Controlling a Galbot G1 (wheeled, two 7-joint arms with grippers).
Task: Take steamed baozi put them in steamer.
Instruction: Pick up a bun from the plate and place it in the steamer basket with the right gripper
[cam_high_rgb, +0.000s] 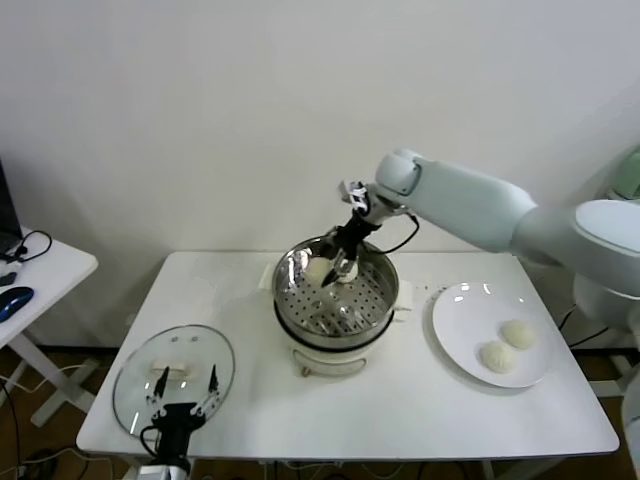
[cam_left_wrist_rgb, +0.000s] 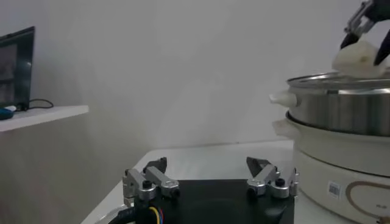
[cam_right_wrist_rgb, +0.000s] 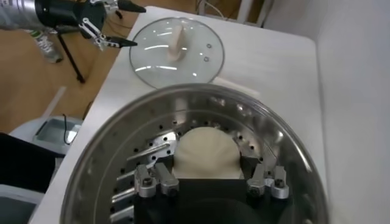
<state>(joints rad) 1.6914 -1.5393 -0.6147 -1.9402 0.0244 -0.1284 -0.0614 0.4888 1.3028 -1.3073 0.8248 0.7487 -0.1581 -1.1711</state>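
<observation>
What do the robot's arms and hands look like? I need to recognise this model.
The right arm has smooth pale white rounded shells, with a black cable at the wrist. Both the right hand and the left hand are black, with silver metal knuckles and slim black-tipped fingers.

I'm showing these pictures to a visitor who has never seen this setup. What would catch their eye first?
First, the right gripper holding a cream-white baozi over the shiny steamer at the table's middle. Next, the white plate to the robot's right, with two more buns on it. Last, the glass lid lying flat at the near left, with the left gripper open and idle by it.
</observation>
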